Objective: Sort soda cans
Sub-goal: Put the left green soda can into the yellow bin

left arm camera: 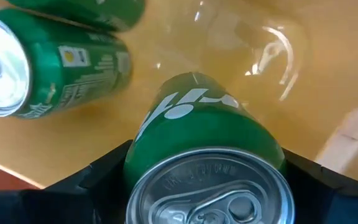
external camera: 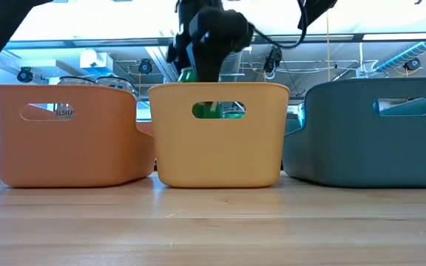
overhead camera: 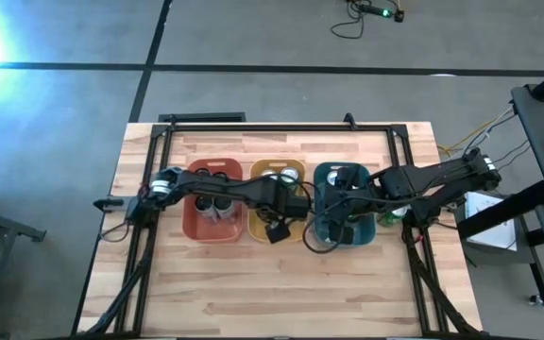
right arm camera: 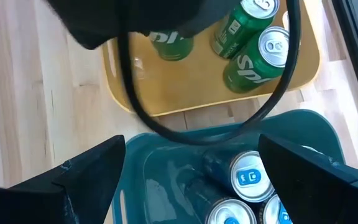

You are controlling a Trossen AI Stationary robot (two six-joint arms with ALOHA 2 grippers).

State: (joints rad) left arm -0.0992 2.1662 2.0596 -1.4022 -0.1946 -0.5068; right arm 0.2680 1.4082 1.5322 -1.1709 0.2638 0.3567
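high view, left to right: the red bin point(overhead camera: 196, 222) holds dark cans point(overhead camera: 214, 205). the left gripper point(overhead camera: 286, 201) hangs over the yellow bin point(overhead camera: 256, 229), clenched on a green can point(left arm camera: 197, 134) so it joins the green cans point(right arm camera: 253, 46) there. the right gripper point(right arm camera: 188, 180), released, hovers over the teal bin point(overhead camera: 366, 236) with its silver-blue cans point(right arm camera: 248, 177).
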